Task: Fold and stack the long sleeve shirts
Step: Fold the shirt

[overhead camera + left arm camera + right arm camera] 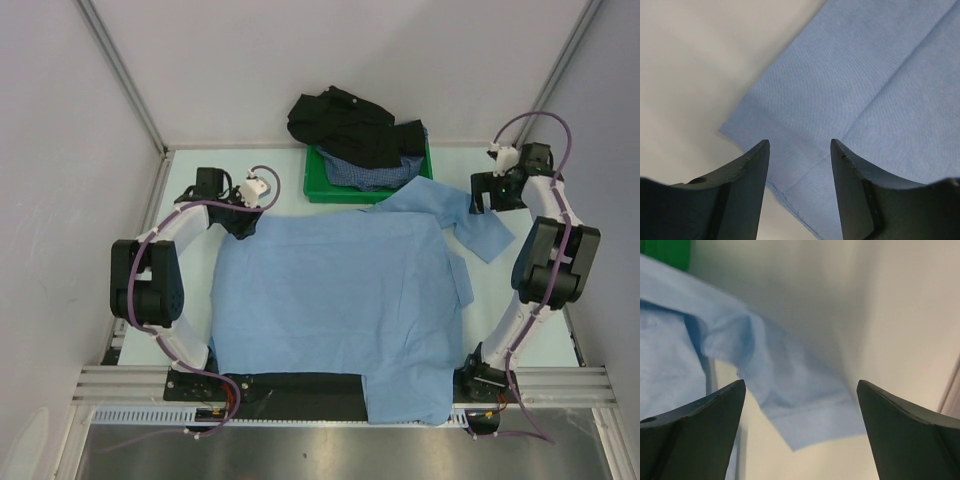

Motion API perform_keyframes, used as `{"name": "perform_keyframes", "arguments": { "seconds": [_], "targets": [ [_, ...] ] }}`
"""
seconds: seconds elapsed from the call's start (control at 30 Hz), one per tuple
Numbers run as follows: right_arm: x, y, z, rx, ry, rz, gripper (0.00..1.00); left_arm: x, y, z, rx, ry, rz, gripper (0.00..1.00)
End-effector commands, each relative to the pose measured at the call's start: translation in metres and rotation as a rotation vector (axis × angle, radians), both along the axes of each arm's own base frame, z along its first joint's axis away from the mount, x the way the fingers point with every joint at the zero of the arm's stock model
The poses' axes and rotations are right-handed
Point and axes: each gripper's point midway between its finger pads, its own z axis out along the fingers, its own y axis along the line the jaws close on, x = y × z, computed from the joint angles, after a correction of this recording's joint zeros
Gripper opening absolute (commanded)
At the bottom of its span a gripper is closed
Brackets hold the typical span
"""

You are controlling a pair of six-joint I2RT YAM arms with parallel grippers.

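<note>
Three soft collared shirts are in view, and one of them, the plain light blue long sleeve shirt (335, 300), lies spread flat in the middle of the pale table (490, 300), between the two arms. Its near edge hangs a little over the front border of the table. Its right sleeve (485, 235) lies loosely on the table at the far right corner of the shirt, with some folds and the cuff end pointing to the right side. The other two shirts are at the far edge of the table, in the green plastic tray (322, 185): the black shirt (345, 125) is piled on top and hangs over the back rim, and the dark-blue fine-checked shirt (365, 172) shows under it at the front of the tray. The left gripper (243, 225) is at the far left corner of the light blue shirt. In the left wrist view its two dark fingers stand partly apart above that corner; the cloth lies flat on the table under the gap and is not pinched. The right gripper (478, 200) is near the far right of the table, close above the sleeve. In the right wrist view its fingers are spread very wide, the cuff lies below between them, and they hold nothing.
</note>
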Motion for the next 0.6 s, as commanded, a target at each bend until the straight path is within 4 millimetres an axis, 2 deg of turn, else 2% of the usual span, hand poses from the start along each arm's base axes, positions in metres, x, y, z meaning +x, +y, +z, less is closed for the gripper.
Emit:
{"name": "perform_keyframes", "arguments": {
  "seconds": [0.0, 0.07, 0.1, 0.13, 0.17, 0.2, 0.23, 0.27, 0.3, 0.37, 0.43, 0.5, 0.53, 0.57],
  "targets": [
    [0.027, 0.007, -0.018, -0.062, 0.023, 0.077, 1.0, 0.008, -0.002, 0.015, -0.018, -0.053, -0.027, 0.6],
    [0.015, 0.015, -0.036, -0.034, 0.115, 0.096, 0.98, 0.007, -0.001, 0.014, -0.017, -0.051, -0.026, 0.61],
    [0.01, 0.018, -0.04, -0.015, 0.136, 0.109, 0.88, 0.007, -0.002, 0.014, -0.018, -0.052, -0.028, 0.61],
    [0.002, 0.025, -0.042, 0.022, 0.163, 0.138, 0.69, 0.007, -0.002, 0.015, -0.02, -0.054, -0.031, 0.61],
    [-0.001, 0.026, -0.041, 0.041, 0.17, 0.139, 0.3, 0.007, -0.002, 0.015, -0.022, -0.055, -0.031, 0.61],
    [0.0, 0.028, -0.028, 0.064, 0.148, 0.148, 0.12, 0.007, -0.003, 0.016, -0.025, -0.056, -0.034, 0.61],
    [-0.004, 0.042, -0.016, 0.148, 0.141, 0.158, 0.0, 0.008, -0.003, 0.018, -0.027, -0.062, -0.033, 0.61],
    [-0.003, 0.047, 0.0, 0.194, 0.111, 0.163, 0.0, 0.009, -0.003, 0.019, -0.029, -0.067, -0.035, 0.61],
    [0.002, 0.055, 0.036, 0.229, 0.033, 0.187, 0.0, 0.008, -0.003, 0.02, -0.029, -0.067, -0.036, 0.6],
    [0.004, 0.079, 0.084, 0.366, -0.06, 0.214, 0.0, 0.013, -0.003, 0.023, -0.026, -0.084, -0.038, 0.6],
    [0.009, 0.099, 0.149, 0.441, -0.205, 0.275, 0.0, 0.018, -0.003, 0.026, -0.021, -0.1, -0.042, 0.59],
    [0.011, 0.117, 0.187, 0.519, -0.259, 0.275, 0.0, 0.023, -0.001, 0.026, -0.011, -0.113, -0.056, 0.59],
    [0.016, 0.122, 0.214, 0.533, -0.343, 0.308, 0.0, 0.028, 0.0, 0.029, -0.012, -0.125, -0.061, 0.59],
    [0.018, 0.126, 0.227, 0.568, -0.369, 0.3, 0.0, 0.032, 0.0, 0.025, -0.008, -0.126, -0.07, 0.58]
  ]
}}
